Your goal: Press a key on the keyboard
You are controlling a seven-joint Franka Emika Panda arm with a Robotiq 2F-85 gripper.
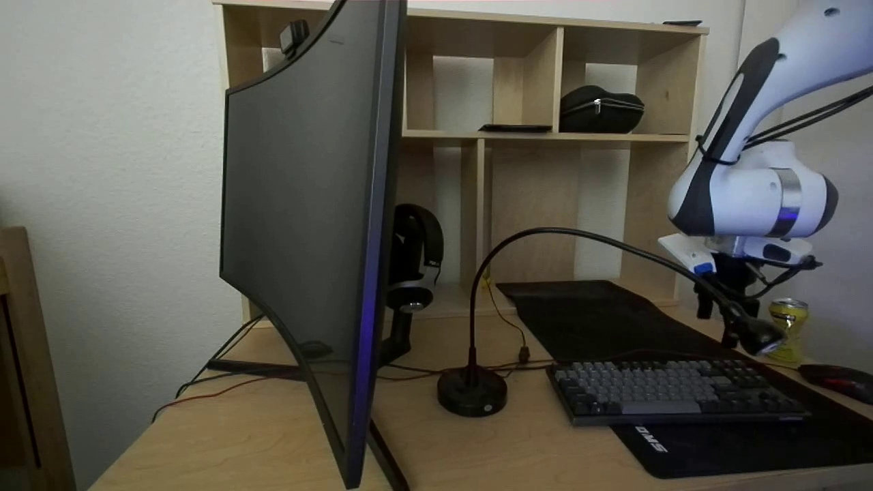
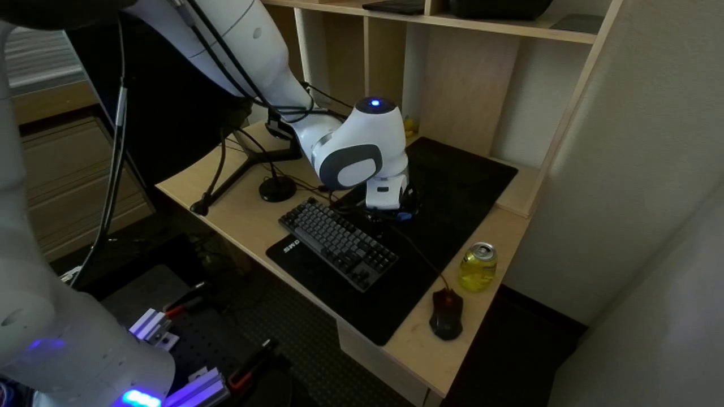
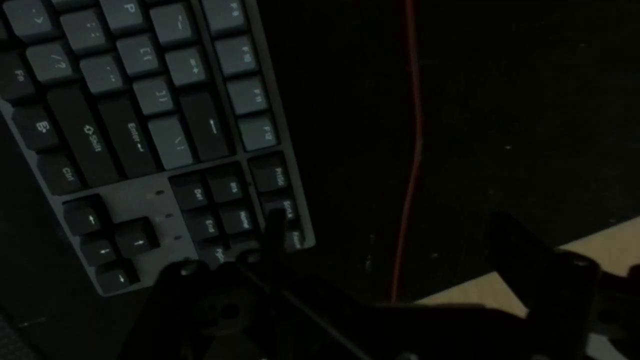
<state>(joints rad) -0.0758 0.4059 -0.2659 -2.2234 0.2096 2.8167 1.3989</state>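
Note:
The dark keyboard with bluish-grey keys lies on the desk and partly on the black mat; it shows in both exterior views, keyboard (image 1: 658, 389) and keyboard (image 2: 339, 240). In the wrist view the keyboard (image 3: 142, 95) fills the upper left, with its arrow-key and navigation end nearest me. My gripper (image 3: 390, 217) is open and empty, fingers wide apart. One fingertip overlaps the ScrLk key in this view; I cannot tell whether it touches. The other finger is over the mat to the right. In an exterior view the gripper (image 1: 717, 324) points down, behind the keyboard's far edge.
The black desk mat (image 2: 452, 169) carries a red cable (image 3: 412, 150). A gooseneck microphone (image 1: 472, 392) arches over the keyboard close to the gripper. A yellow can (image 2: 478, 268) and a mouse (image 2: 447, 314) stand at the desk's side. A large monitor (image 1: 307, 177) and shelves (image 1: 518, 136) stand nearby.

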